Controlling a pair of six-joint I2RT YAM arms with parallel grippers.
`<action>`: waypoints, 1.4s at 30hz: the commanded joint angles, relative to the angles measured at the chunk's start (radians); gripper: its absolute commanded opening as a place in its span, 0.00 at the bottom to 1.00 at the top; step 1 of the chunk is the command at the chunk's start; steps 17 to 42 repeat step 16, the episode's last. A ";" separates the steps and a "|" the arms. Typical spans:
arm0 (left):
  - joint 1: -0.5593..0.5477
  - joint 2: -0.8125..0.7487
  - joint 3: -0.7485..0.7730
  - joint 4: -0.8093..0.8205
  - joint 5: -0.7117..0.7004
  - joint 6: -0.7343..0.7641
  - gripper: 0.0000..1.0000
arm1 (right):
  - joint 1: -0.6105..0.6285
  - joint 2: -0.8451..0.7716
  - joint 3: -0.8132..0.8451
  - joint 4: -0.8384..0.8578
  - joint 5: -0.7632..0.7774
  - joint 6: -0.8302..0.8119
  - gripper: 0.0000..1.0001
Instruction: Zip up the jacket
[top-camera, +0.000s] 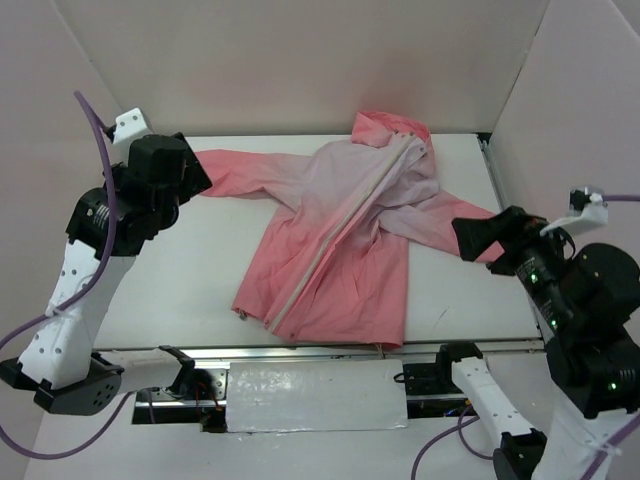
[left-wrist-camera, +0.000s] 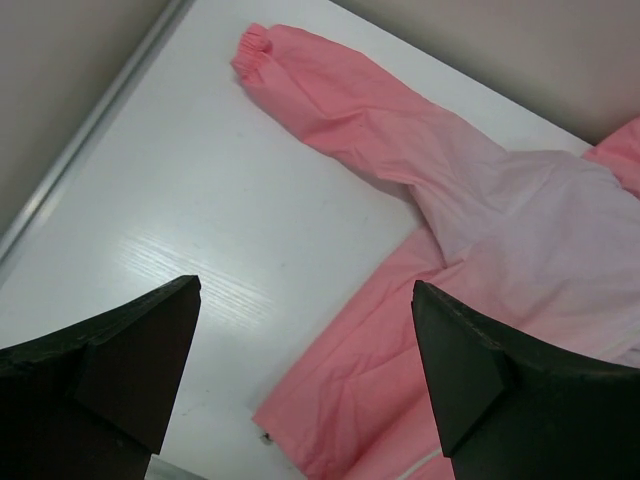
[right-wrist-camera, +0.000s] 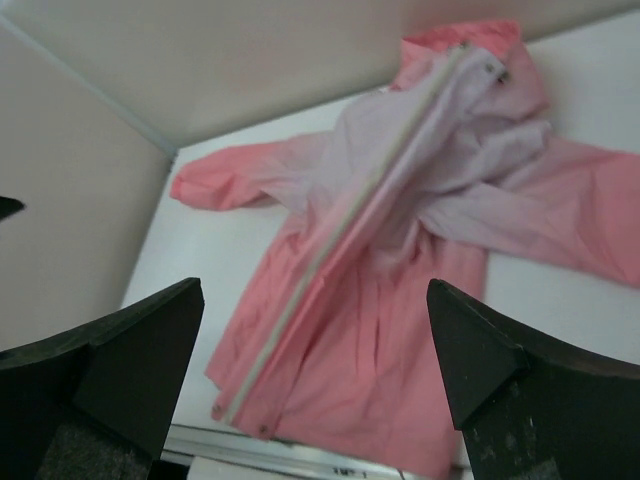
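The jacket (top-camera: 340, 250) lies flat on the white table, hood at the far side, hem near the front edge, coral-pink fading to pale lilac at the chest. Its cream zipper (top-camera: 335, 240) runs as a closed-looking line from hem to collar. It also shows in the left wrist view (left-wrist-camera: 500, 260) and the right wrist view (right-wrist-camera: 400, 250). My left gripper (top-camera: 190, 175) hangs open and empty above the left sleeve's cuff end (left-wrist-camera: 255, 45). My right gripper (top-camera: 475, 238) hangs open and empty above the right sleeve (right-wrist-camera: 560, 215).
Beige walls enclose the table on the left, back and right. A metal rail (top-camera: 300, 352) runs along the front edge, with a white panel (top-camera: 315, 395) below it. Bare table surface (top-camera: 190, 270) lies left of the jacket.
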 joint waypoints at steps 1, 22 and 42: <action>0.009 -0.032 -0.044 -0.080 -0.057 0.072 0.99 | 0.063 -0.028 0.035 -0.252 0.218 -0.023 1.00; 0.005 -0.239 -0.164 -0.192 -0.151 0.097 0.99 | 0.131 -0.137 0.090 -0.426 0.345 0.017 1.00; 0.005 -0.239 -0.164 -0.192 -0.151 0.097 0.99 | 0.131 -0.137 0.090 -0.426 0.345 0.017 1.00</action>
